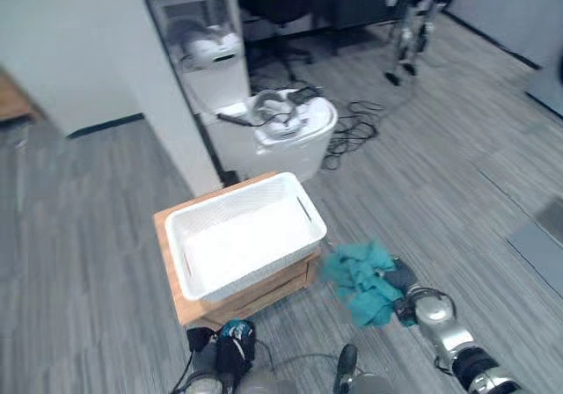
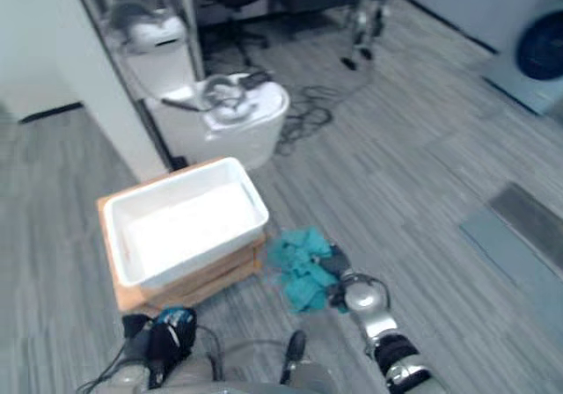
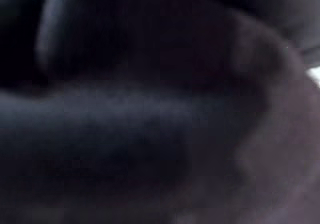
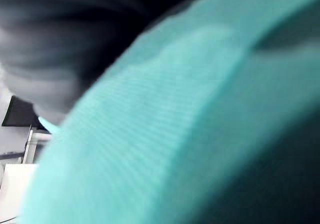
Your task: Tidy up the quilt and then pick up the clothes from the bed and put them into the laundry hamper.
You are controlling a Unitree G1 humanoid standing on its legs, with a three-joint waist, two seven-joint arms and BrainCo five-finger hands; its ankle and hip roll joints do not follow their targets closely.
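Note:
A white slatted laundry hamper (image 1: 307, 207) stands empty on a low wooden crate (image 1: 255, 299). Just right of the crate hangs a bunched teal garment (image 1: 359, 280), above the grey floor. My right hand (image 1: 401, 278) comes in from the lower right, its dark cover against the cloth and its fingers closed into the bunch. In the right wrist view the teal garment (image 4: 190, 114) lies right against the camera. My left hand (image 1: 222, 352) shows as a dark shape low in front of the crate, with its fingers hidden.
Behind the hamper stand a white round bin (image 1: 281, 134) with cables on it, a white shelf unit (image 1: 207, 42) and a wall corner (image 1: 167, 104). An office chair (image 1: 277, 11) and loose cables (image 1: 356, 126) lie further back. Grey plank floor opens to the right.

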